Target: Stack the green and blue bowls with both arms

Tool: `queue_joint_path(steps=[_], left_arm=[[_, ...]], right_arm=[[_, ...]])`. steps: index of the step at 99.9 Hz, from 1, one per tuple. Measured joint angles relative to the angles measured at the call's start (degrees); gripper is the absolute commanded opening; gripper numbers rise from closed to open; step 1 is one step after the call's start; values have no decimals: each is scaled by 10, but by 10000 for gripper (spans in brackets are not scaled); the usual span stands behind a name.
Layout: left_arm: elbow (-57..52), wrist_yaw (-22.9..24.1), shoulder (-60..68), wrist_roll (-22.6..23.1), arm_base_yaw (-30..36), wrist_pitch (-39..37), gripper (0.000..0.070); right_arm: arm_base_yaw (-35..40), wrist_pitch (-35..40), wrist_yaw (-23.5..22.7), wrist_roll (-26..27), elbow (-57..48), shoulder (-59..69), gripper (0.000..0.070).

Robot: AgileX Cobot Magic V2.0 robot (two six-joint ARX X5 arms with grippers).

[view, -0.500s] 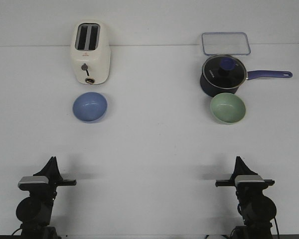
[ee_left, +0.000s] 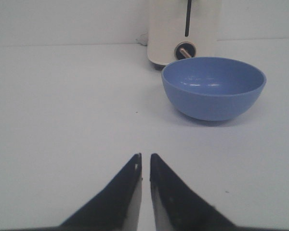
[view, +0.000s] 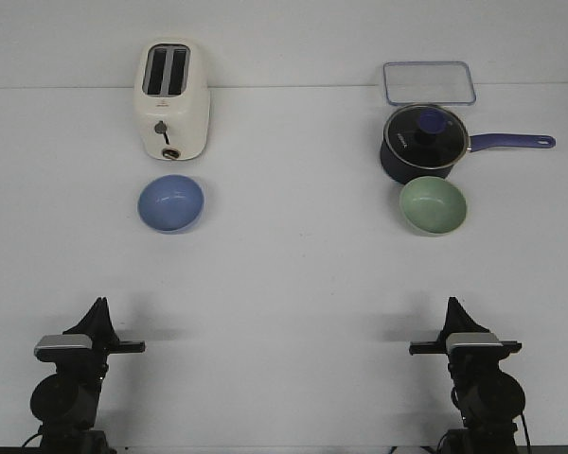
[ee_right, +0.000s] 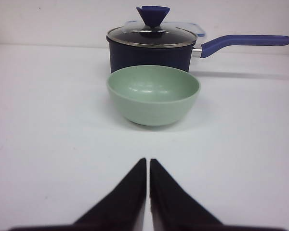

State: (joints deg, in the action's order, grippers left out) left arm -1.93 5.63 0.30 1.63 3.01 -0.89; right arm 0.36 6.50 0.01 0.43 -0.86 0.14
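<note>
A: Where did the bowls sit?
B: The blue bowl (view: 171,202) lay far left, just near of the toaster (view: 171,99); the green bowl (view: 434,205) far right, against the saucepan (view: 425,143).
A: And the grippers?
B: The left gripper (ee_left: 144,163) and right gripper (ee_right: 148,166) were nearly closed, empty. The bowls looked light, rigid, smooth; a rim pinch seemed best.

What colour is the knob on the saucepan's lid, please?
The knob is blue, clearest in the right wrist view.

counter (view: 293,284): white, matte | blue bowl (view: 170,203) set upright just in front of cream toaster (view: 171,99) | green bowl (view: 433,206) set upright just in front of lidded navy saucepan (view: 424,144) | clear container standing behind saucepan
</note>
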Motion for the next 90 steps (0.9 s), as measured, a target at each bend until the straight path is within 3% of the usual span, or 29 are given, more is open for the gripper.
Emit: queue_joint_path(steps=[31, 71, 90], left_arm=[[0, 0, 0, 0, 0, 0, 15], [0, 0, 0, 0, 0, 0, 15], [0, 0, 0, 0, 0, 0, 15]], right_arm=[[0, 0, -4, 7, 0, 0, 9], [0, -9, 1, 168, -7, 0, 1], [0, 53, 44, 229, -146, 73, 9]])
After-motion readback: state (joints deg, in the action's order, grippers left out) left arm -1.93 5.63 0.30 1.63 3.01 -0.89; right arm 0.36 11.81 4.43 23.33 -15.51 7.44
